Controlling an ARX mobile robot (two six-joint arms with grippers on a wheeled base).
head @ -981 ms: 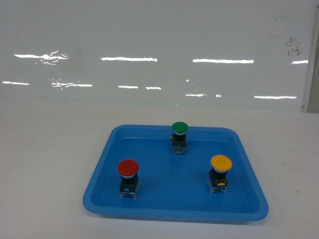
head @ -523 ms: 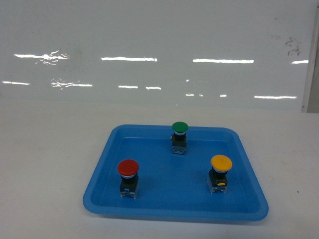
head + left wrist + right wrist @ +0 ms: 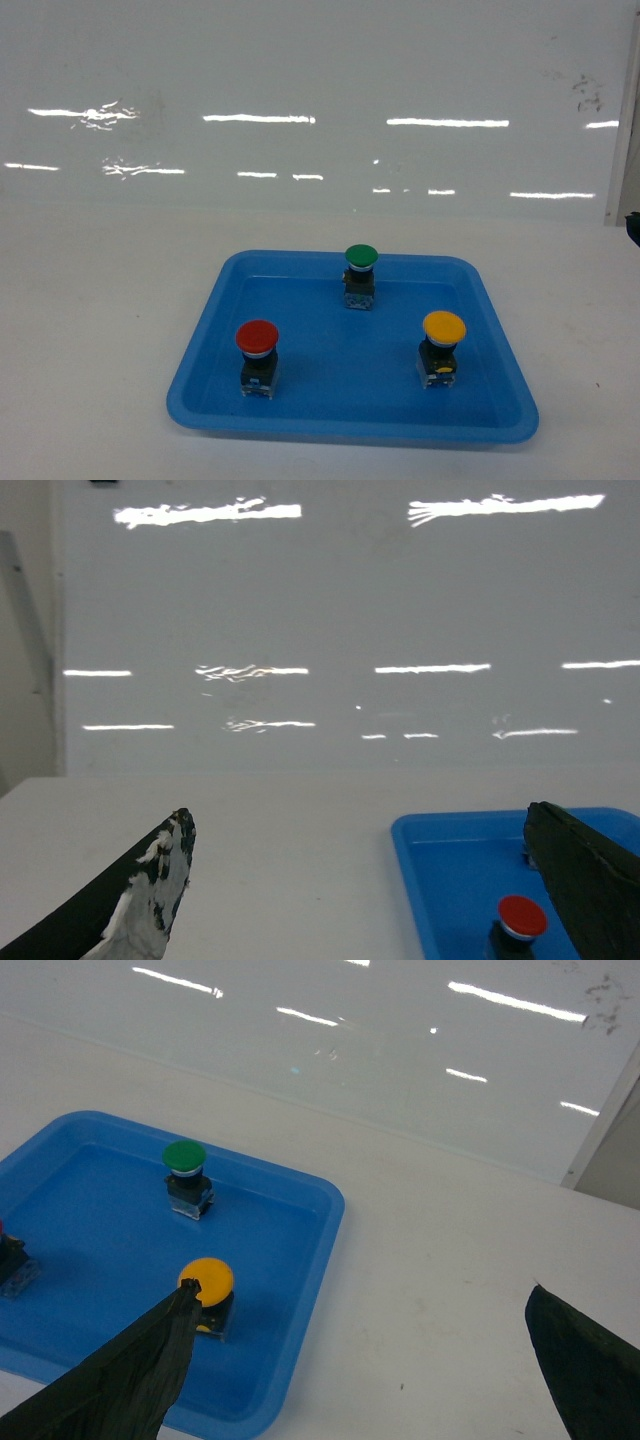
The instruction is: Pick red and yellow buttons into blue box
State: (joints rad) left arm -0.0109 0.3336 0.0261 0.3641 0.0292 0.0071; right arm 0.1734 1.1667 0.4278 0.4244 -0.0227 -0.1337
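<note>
In the head view, nothing of the task looks done yet. The red button [image 3: 257, 340] and the yellow button [image 3: 443, 329] both stand upright inside the shallow blue tray [image 3: 200, 340], which lies on the white table [image 3: 100, 300]. Taking the tray as landmark: the red button is near its front left corner, the yellow one near its front right side, and a green button [image 3: 361, 259] stands close to its back rim, between the two and apart from both. The blue box, where the buttons must go, is not visible in this view, and neither gripper can be seen. A small dark thing at the right edge of the view may be a part of the right arm, but I cannot tell.

In the left wrist view, the left gripper [image 3: 380, 880] has its fingers spread wide and holds nothing. It hangs above the table just left of the tray, and the red button [image 3: 522, 918] shows low in the tray, near the right finger.

In the right wrist view, the right gripper [image 3: 370, 1360] is also spread wide and empty, above the table at the right side of the tray. The yellow button [image 3: 206, 1282] is just beside the tip of its left finger, and the green button [image 3: 185, 1157] stands farther back in the tray. Both picks are still to do, I judge.
</note>
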